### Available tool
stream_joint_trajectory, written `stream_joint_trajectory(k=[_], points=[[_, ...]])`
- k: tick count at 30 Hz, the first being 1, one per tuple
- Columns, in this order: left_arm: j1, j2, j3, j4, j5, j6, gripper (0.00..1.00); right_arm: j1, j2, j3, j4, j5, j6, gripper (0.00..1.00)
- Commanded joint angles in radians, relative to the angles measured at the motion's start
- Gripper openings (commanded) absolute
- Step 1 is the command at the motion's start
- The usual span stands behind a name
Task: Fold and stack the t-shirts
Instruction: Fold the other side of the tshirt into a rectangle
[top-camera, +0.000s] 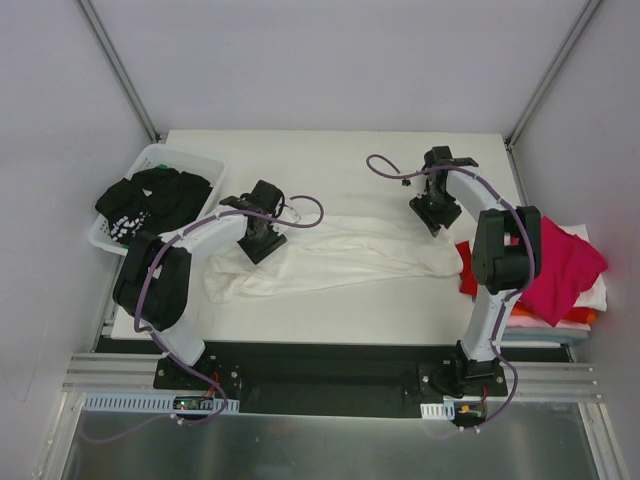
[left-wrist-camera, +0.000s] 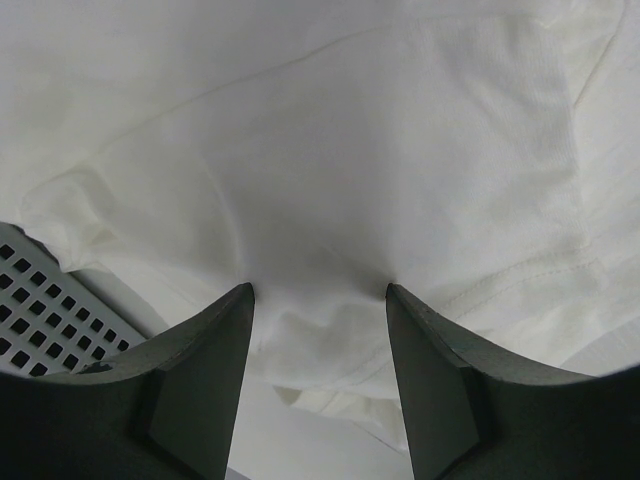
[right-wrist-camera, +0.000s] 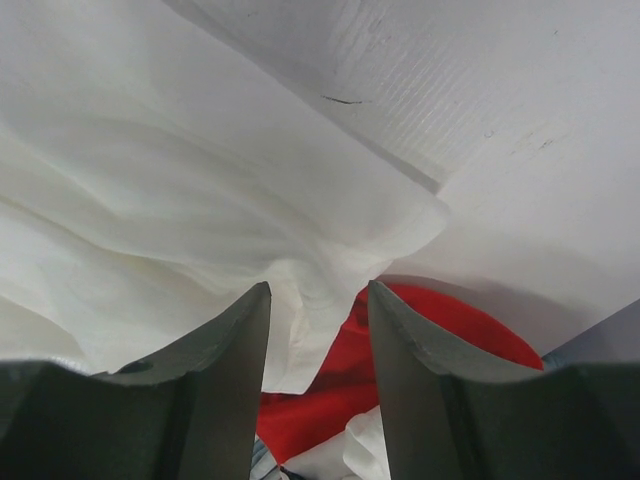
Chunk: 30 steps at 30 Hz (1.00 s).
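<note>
Enclosure: plain grey wall panels (top-camera: 320, 60) with metal posts at the two far corners.
Surface: a white table (top-camera: 330, 150), the arm bases bolted along its near edge.
White t-shirt (top-camera: 340, 255) (left-wrist-camera: 330, 150) (right-wrist-camera: 150, 180): lies as a long, rumpled band across the middle of the table. It runs from near the left edge almost to the right edge.
Left gripper (top-camera: 262, 240) (left-wrist-camera: 320, 295): down on the left part of the band. Its jaws are part open over the white cloth, with nothing gripped between them.
Right gripper (top-camera: 432, 215) (right-wrist-camera: 318, 290): at the right end of the band. Its jaws are closing at a corner of the same shirt, but are still apart.
Basket (top-camera: 150, 160) (left-wrist-camera: 40, 310): white perforated plastic, at the far left corner of the table.
Black t-shirt (top-camera: 150, 200): heaped in the basket, spilling over its left rim, white print showing.
Stack: at the right edge of the table, partly hanging past it.
Red t-shirt (top-camera: 466, 268) (right-wrist-camera: 330, 400): on the stack's left side, just beside the white shirt's end.
Magenta t-shirt (top-camera: 560, 265): on top of the stack, loosely laid.
Orange t-shirt (top-camera: 585, 318): only an edge shows under the magenta one, at the near side.
</note>
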Motion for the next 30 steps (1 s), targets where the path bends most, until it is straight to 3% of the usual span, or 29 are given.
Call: stream_joint_trajectory(k=[1,21,23,28,30], points=[[0.011,-0.044,-0.008,-0.006,0.013,-0.02,0.55,-0.005,-0.001,-0.007,0.006,0.016,-0.002,0.46],[0.009,-0.047,-0.02,0.001,-0.002,-0.02,0.55,-0.015,0.045,-0.034,0.015,0.001,-0.014,0.41],[0.009,-0.047,-0.02,0.002,-0.004,-0.02,0.55,-0.02,0.048,-0.036,0.018,-0.001,-0.016,0.33],[0.009,-0.046,-0.014,0.002,-0.007,-0.02,0.55,-0.022,0.059,-0.013,0.013,0.019,-0.019,0.01],[0.009,-0.046,-0.014,0.002,-0.007,-0.02,0.55,-0.022,0.059,0.004,0.01,0.024,-0.023,0.01]])
